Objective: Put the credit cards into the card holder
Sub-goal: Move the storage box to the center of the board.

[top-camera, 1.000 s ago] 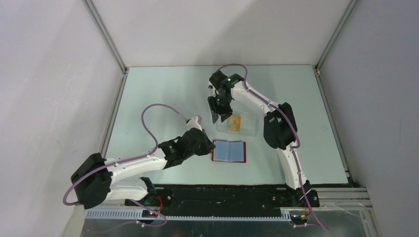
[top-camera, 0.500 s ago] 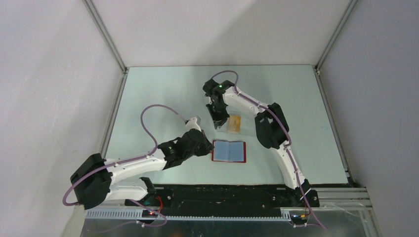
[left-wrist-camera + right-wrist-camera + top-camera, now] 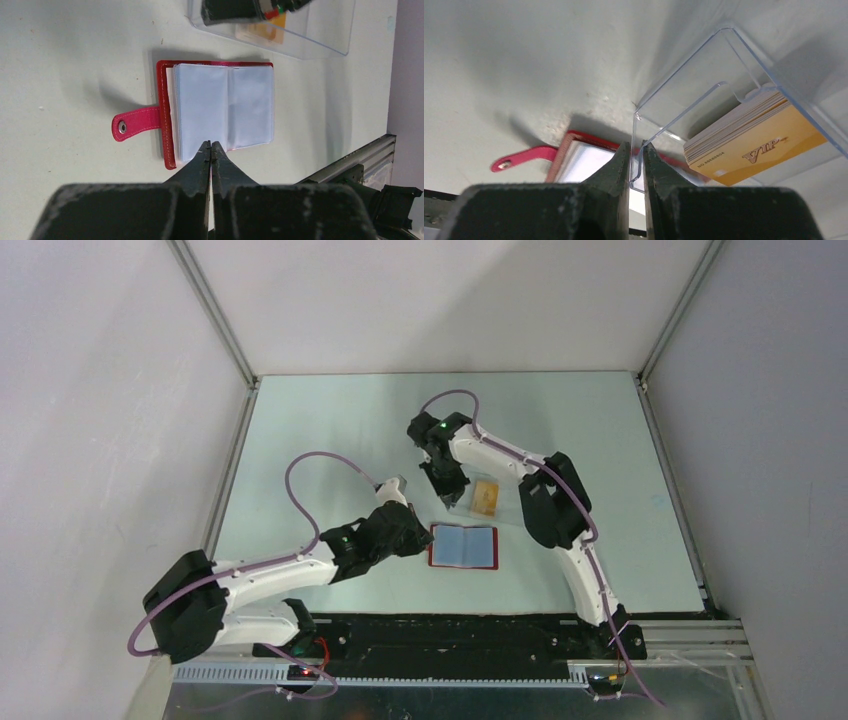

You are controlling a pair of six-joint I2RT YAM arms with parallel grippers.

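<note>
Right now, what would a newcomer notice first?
The open red card holder lies mid-table, blue-grey pages up, the left gripper shut at its edge. Just behind it, the right gripper pinches a wall of the clear box holding the orange credit cards.

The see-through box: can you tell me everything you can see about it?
The clear plastic box is a shallow, see-through tray with thin hard-looking walls and rounded corners. A stack of orange-tan cards marked VIP lies inside. It sits on the pale table, just beyond the open red card holder. The right tool has one thin wall pinched between its fingers.
</note>
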